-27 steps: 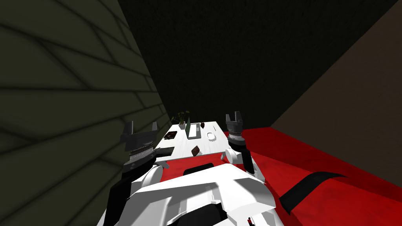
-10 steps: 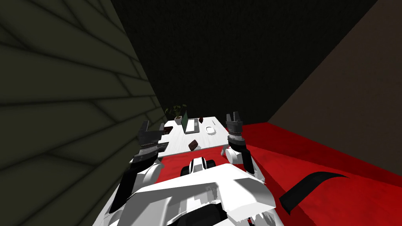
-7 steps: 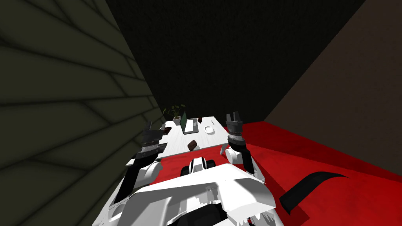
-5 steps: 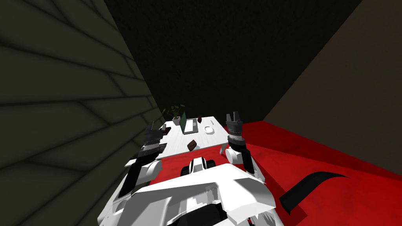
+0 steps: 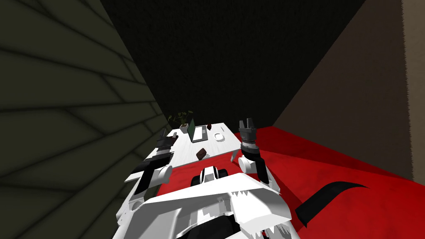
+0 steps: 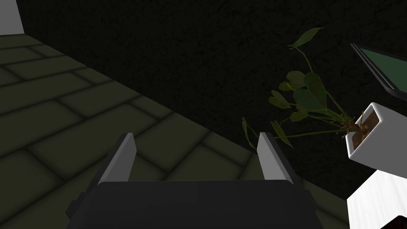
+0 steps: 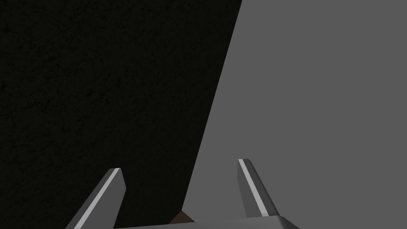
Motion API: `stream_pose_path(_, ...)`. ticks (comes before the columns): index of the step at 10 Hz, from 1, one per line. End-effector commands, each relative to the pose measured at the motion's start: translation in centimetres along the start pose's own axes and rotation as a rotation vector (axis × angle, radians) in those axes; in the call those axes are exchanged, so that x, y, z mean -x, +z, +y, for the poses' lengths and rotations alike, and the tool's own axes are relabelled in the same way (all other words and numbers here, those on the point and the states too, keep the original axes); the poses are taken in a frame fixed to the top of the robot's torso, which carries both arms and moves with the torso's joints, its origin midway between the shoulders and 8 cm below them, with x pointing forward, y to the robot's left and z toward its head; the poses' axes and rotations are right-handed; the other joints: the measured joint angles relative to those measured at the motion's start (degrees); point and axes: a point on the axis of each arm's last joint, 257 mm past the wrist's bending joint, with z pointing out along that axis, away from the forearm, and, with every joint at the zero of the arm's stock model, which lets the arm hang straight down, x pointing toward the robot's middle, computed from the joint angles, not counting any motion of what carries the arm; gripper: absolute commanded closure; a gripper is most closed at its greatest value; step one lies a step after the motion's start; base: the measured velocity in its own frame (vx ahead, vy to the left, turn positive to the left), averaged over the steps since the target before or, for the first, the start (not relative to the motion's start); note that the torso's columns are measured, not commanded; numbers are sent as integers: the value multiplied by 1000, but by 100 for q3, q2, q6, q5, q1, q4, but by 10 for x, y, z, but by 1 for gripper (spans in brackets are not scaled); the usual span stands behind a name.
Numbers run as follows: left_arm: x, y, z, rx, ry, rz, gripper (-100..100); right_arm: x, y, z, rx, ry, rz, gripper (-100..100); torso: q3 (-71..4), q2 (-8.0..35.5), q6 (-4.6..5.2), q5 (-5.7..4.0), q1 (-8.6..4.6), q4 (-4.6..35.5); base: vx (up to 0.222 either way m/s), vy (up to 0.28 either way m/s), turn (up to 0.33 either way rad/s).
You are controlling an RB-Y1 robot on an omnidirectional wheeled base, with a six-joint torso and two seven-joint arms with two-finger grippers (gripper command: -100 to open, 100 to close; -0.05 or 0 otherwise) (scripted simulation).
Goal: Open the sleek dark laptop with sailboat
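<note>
The laptop sat far down the white worktop beside the potted plant (its green screen looked already raised), and since the left jaws and right jaws both gaped wide and empty, the left would best swing inward toward the lid's edge.

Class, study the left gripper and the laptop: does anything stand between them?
Nothing sits squarely between them in the head view. The open left gripper hangs at the white table's left edge; the potted plant stands close beside the laptop, so it may crowd the approach.
</note>
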Motion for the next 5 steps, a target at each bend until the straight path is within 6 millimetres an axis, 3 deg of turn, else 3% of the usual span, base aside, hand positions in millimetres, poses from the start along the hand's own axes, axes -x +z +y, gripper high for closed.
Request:
stream_pose_path(1,16,6,24,44,-29,-43,-100,0,0,0,0,0,0,0,0,0,1,0,0,0,-7,-6,-78)
stream_pose_path(5,36,12,56,102,-78,-105,-100,0,0,0,0,0,0,0,0,0,2,0,-1,0,-7,-6,-72)
